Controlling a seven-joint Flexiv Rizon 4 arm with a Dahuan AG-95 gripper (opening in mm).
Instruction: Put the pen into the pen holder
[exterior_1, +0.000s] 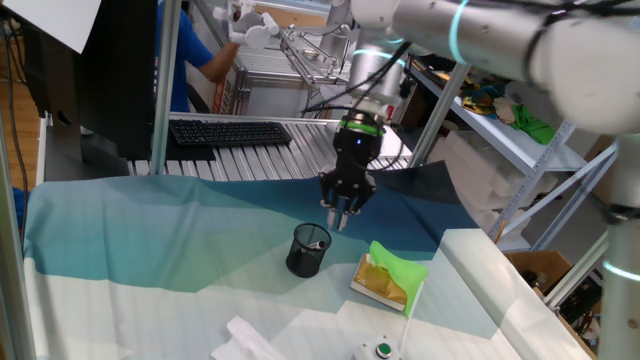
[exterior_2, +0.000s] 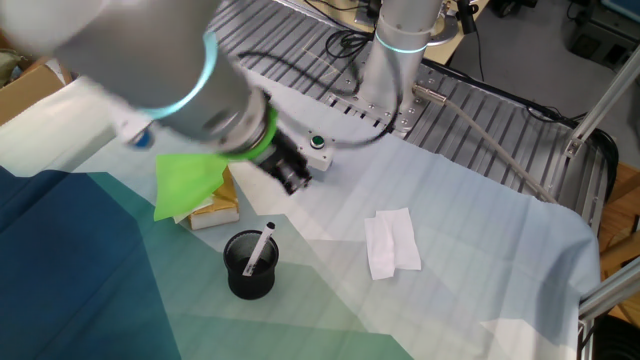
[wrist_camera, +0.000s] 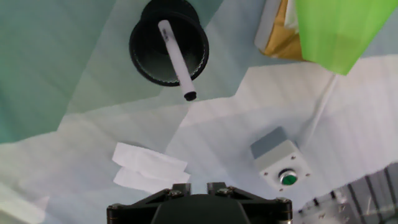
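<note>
The pen is a silver-grey marker with a dark end. It stands tilted inside the pen holder, a black mesh cup, and its dark end sticks out over the rim. Both also show in one fixed view, pen and holder, and in the other fixed view, pen and holder. My gripper hangs above and just behind the cup, with its fingers slightly apart and nothing between them. In the hand view only the finger bases of the gripper show at the bottom edge.
A white block with a golden-brown top under a bright green cloth lies right of the cup. A grey box with a green button and a folded white paper lie on the cloth-covered table. A keyboard sits at the back.
</note>
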